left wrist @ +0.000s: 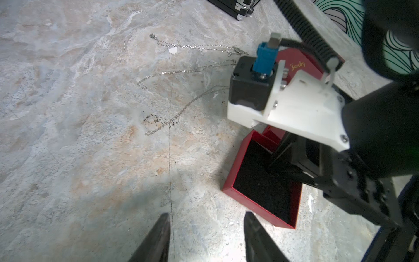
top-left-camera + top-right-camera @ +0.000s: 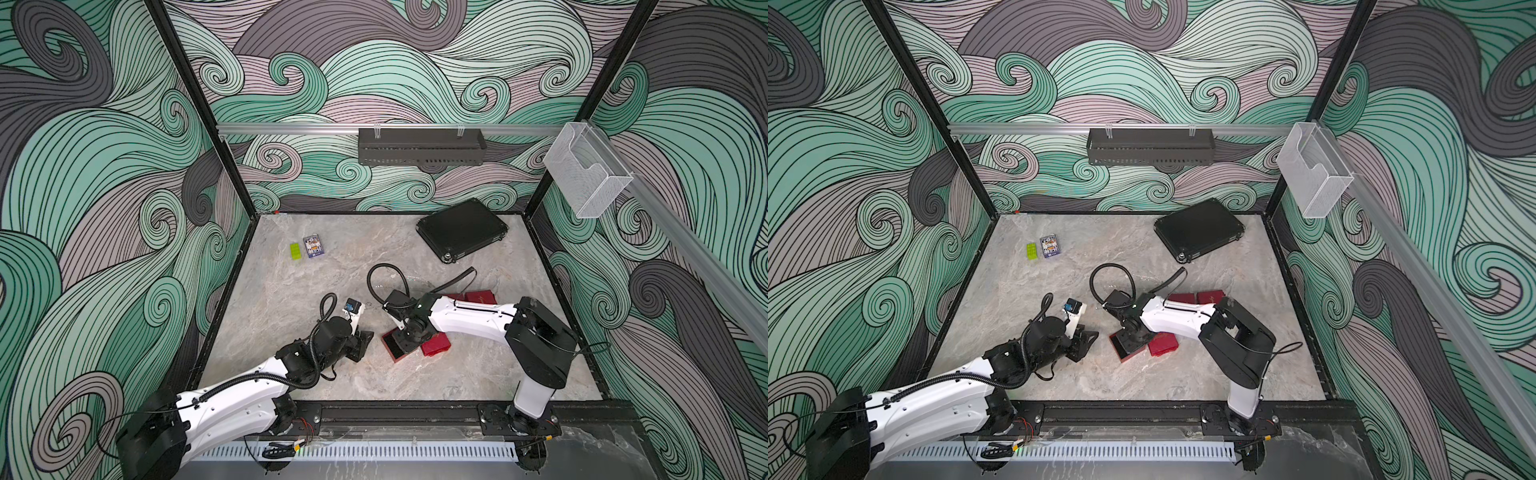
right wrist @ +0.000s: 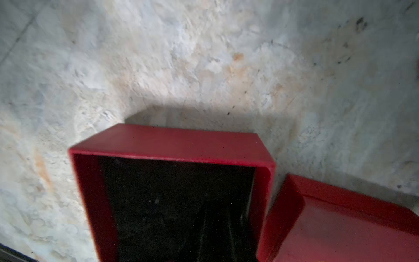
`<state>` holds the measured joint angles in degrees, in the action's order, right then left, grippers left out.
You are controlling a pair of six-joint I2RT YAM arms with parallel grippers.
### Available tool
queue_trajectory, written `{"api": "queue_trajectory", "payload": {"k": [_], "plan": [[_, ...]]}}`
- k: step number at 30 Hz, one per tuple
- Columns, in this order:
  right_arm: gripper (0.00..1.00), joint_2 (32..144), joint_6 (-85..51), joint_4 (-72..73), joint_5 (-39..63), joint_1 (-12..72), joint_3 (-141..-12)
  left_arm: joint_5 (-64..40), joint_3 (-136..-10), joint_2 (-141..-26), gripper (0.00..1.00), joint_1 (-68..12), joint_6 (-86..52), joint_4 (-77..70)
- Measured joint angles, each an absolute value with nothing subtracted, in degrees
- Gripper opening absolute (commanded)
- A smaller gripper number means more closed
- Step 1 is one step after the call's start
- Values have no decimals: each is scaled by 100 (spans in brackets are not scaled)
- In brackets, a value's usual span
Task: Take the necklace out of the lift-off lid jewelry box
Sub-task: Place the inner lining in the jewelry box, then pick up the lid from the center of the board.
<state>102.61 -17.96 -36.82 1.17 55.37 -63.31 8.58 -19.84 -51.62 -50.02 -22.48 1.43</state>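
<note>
Lid (image 3: 340, 222) is lying off, right of the jewelry box (image 3: 172, 145); right hand (image 2: 403, 345) is reaching inside, grip untellable, necklace unseen there; left hand (image 1: 206, 215) is idling apart, empty. Chains (image 1: 166, 73) are lying farther off.

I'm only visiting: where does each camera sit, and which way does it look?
Both top views: high above the arms' bases, looking down across the table; both arms show, with left gripper and right gripper.
Left wrist: on the left arm, looking past its open fingers at chains, the open red box and the right arm's wrist.
Right wrist: on the right arm, looking into the box, lid beside it; own gripper hardly visible.
Shared: both wrist views show the box.
</note>
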Motion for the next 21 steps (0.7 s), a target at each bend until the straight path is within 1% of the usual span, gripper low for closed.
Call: {"api": "queue_trajectory", "payload": {"k": [5, 6, 7, 8, 10, 13, 16, 19, 21], "plan": [[28, 9887, -1774, -3669, 222, 5520, -6283, 860, -1940, -5151, 56, -5002, -2244, 174], [32, 9697, -1776, -3667, 257, 5500, -6259, 862, -1935, -5151, 57, -5002, -2244, 180], [39, 9515, -1785, -3671, 272, 5472, -6239, 867, -1933, -5151, 58, -5002, -2241, 185], [50, 9292, -1769, -3671, 296, 5422, -6217, 873, -1933, -5146, 59, -5002, -2239, 185], [66, 8890, -1769, -3701, 305, 5280, -6195, 884, -1933, -5135, 60, -5002, -2228, 185], [81, 8407, -1772, -3752, 180, 4978, -6090, 902, -1933, -5113, 61, -5002, -2217, 180], [87, 8156, -1737, -3793, 38, 4604, -5819, 902, -1933, -5116, 62, -5002, -2204, 180], [96, 8130, -1708, -3898, -47, 4289, -5489, 899, -1933, -5133, 64, -5002, -2180, 180], [99, 8154, -1684, -3992, -95, 4187, -5310, 897, -1933, -5168, 66, -5002, -2161, 180]]}}
